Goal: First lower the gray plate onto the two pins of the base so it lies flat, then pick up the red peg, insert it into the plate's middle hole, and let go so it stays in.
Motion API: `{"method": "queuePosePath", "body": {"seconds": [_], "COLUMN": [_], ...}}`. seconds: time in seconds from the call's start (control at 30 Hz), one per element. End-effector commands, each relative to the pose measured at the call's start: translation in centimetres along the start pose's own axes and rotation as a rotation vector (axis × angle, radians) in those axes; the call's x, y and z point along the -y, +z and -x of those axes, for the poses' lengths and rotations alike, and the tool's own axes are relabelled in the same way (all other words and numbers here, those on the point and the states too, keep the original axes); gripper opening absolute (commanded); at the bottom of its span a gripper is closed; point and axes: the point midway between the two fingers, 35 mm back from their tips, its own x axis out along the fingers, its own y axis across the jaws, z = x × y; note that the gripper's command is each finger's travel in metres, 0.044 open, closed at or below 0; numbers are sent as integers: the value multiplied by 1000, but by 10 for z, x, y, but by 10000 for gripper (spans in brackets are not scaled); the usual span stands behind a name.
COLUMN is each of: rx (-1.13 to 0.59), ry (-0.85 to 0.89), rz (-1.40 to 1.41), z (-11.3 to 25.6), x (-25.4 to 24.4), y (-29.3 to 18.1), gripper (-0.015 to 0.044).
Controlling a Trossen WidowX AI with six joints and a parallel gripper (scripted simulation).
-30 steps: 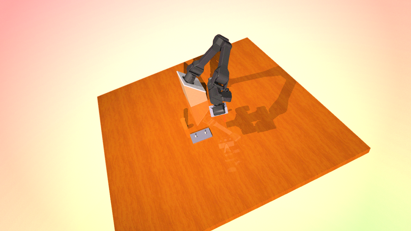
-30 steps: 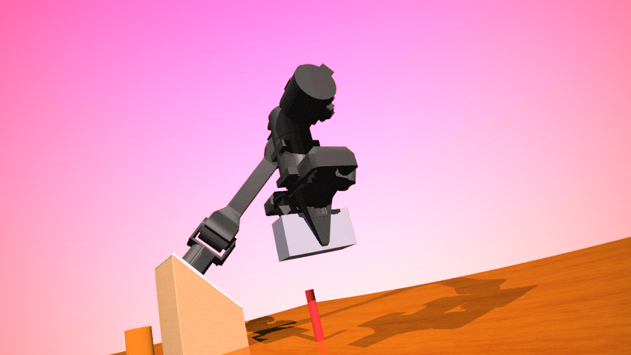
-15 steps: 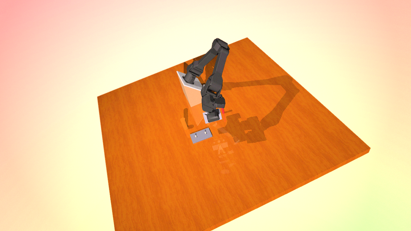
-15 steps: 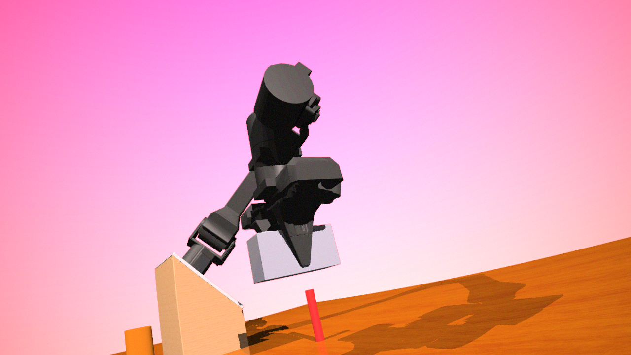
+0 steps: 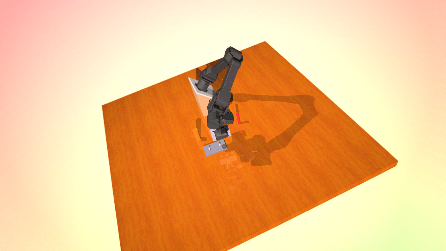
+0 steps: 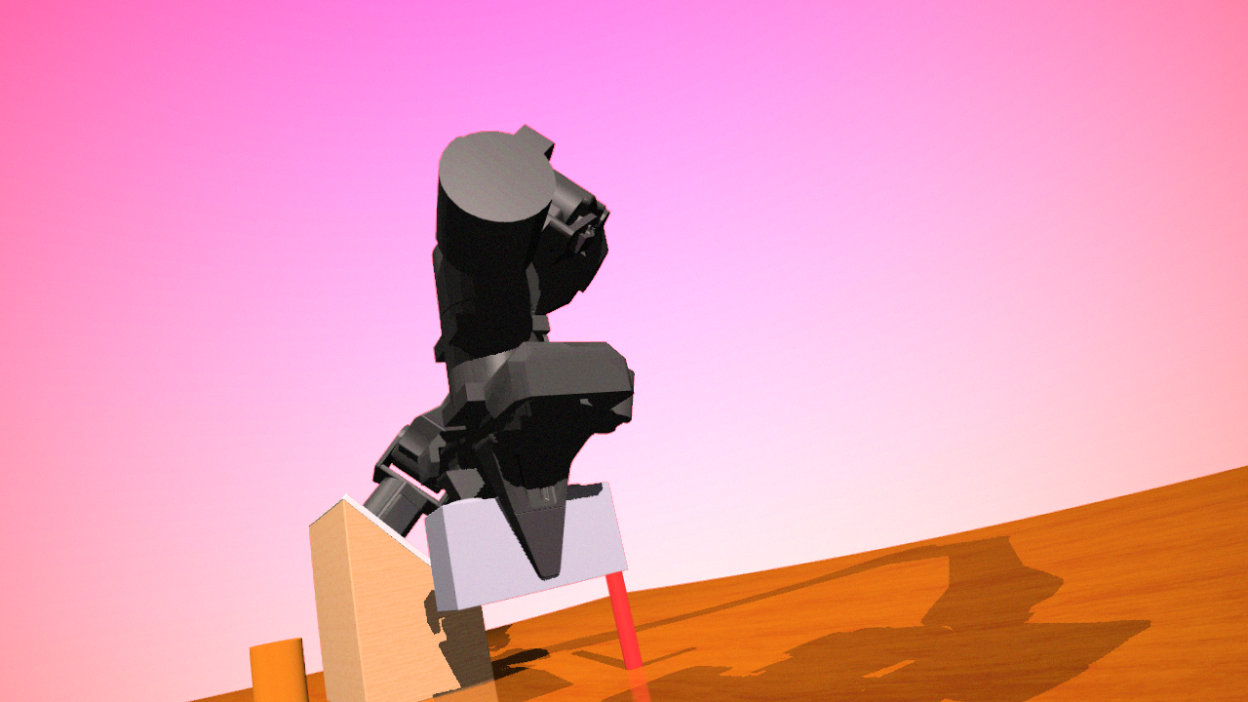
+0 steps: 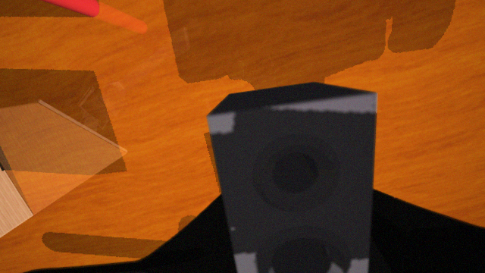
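Note:
The gray plate (image 5: 214, 136) (image 6: 471, 550) (image 7: 242, 152) is held in the air between the fingers of my gripper (image 5: 222, 136) (image 6: 547, 559) (image 7: 281, 186), which is shut on it. In the wrist view its end hole shows, with part of a second one; the rest is cut off. The gray base (image 5: 215, 151) lies on the table with two pale pins upright. In the top view the plate appears just behind the base; the exterior view does not show the base. The red peg (image 5: 238, 118) (image 6: 622, 619) (image 7: 83, 7) stands upright on the table, apart from the gripper.
The arm stands on a sloped wooden pedestal (image 5: 202, 103) (image 6: 335, 602) (image 7: 11, 212) behind the base. An orange cylinder (image 5: 197, 134) (image 6: 279, 672) stands left of the base. The wooden table (image 5: 155, 187) (image 6: 1134, 541) is glossy, with arm shadows and reflections.

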Motion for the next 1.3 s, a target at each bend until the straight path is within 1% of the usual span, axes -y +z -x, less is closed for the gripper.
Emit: {"method": "queuePosePath", "body": {"seconds": [0.0, 0.43, 1.27], "rx": [-5, -4, -4], "ry": [2, 2, 2], "rz": [21, 67, 67], "z": [-8, -28, -28], "x": [0, -3, -3], "y": [-16, -50, -51], "gripper": [0, 0, 0]}}
